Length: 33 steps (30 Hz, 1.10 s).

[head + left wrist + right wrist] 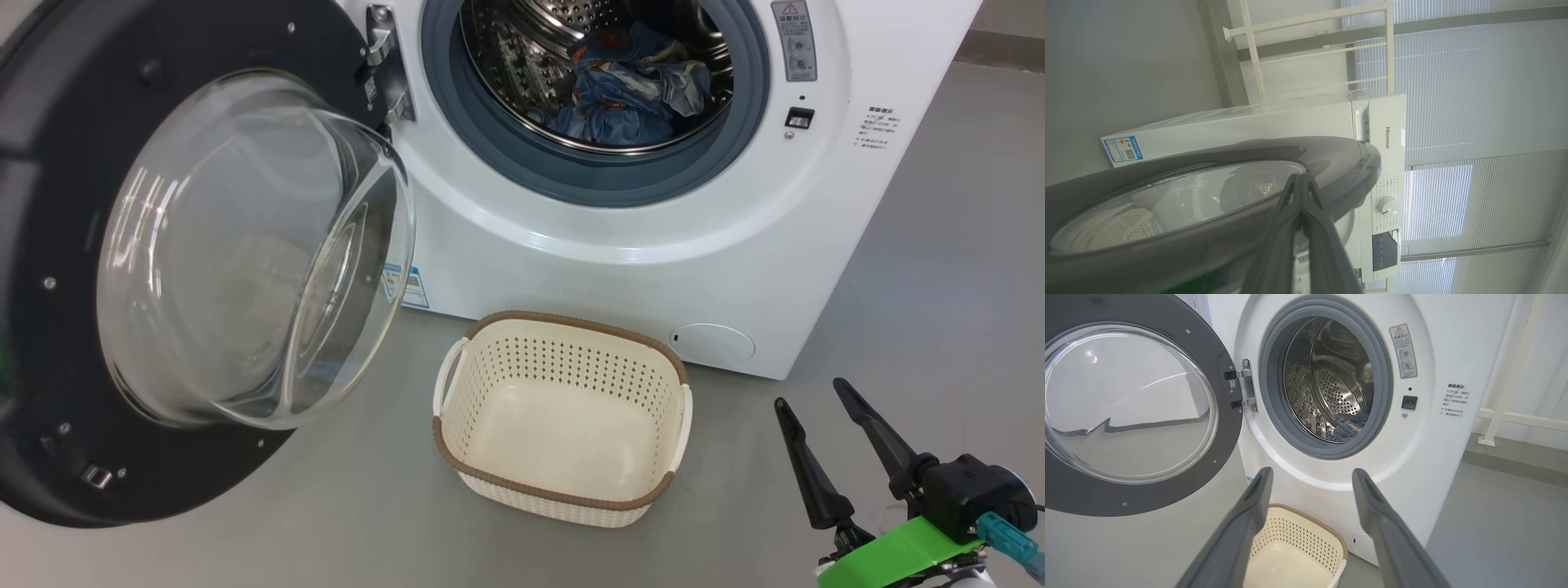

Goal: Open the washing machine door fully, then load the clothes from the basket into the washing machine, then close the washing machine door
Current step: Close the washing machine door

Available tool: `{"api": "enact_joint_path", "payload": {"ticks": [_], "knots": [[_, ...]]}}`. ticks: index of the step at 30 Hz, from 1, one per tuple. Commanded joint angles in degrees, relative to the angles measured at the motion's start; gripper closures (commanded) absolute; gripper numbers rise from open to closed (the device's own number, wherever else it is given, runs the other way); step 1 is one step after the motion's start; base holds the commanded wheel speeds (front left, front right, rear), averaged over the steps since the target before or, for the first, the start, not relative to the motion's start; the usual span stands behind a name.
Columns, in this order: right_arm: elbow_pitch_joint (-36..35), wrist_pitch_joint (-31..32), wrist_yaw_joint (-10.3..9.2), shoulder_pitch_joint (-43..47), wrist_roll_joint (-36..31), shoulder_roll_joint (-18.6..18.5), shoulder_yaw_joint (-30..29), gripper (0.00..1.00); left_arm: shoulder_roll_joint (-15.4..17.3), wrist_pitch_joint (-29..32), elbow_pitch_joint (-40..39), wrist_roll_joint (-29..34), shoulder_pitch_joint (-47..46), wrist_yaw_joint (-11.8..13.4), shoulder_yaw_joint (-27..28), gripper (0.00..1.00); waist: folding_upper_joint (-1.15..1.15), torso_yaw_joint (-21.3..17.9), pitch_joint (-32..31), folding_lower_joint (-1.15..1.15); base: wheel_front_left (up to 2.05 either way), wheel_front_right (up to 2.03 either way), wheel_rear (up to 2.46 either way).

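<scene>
Head view: door stands wide open and fills the left of frame, glass bowl bulging toward cam, black rim round it. Washer runs from top ctr to right, mouth uncovered. Clothes lie in a crumpled blue heap at the btm of the drum, behind the grey-blue gasket. Basket sits upright and empty on the grey floor at btm ctr, just in front of washer and apart from door. Hinge joins door to washer at upper ctr-left. Small blue sticker on washer front shows just right of the bowl's edge.

R gripper is at btm right w/ fingers spread apart and nothing held. Tips point up-left, well apart from basket and washer. A green piece sits at its base. In R wrist view the same two fingers rise from btm ctr w/ a wide gap. Basket rim shows low btwn them, drum opening above.

L gripper in L wrist view: fingers pressed together, nothing seen btwn them, tips at frame ctr over door's dark outer rim. Can't tell if tips touch the rim. Behind door, washer's panel w/ a knob is at right ctr. Pale blinds cover the right side, white rail at top.
</scene>
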Motion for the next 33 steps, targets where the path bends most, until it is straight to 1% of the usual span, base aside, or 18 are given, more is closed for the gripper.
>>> {"api": "enact_joint_path", "payload": {"ticks": [1,14,33], "knots": [[-1.4,-0.3,0.09,-1.2,-0.1,-0.7,1.0,0.00,0.8,1.7,-1.0,-0.1,1.4,0.6,-1.0,1.00,0.00,-0.1,0.0,0.00,0.00,0.00,0.00],[-1.3,-0.3,0.09,-1.6,-0.3,-0.2,1.0,0.00,0.7,4.0,-3.3,-0.4,2.8,1.6,-1.5,1.00,0.00,-0.8,-0.1,0.00,0.00,0.00,0.00],[-1.2,-0.3,0.09,-1.5,-0.1,0.3,1.2,0.00,0.9,5.6,-6.6,0.2,3.3,3.3,-2.8,1.00,0.00,-3.4,-0.8,0.00,0.00,0.00,0.00]]}}
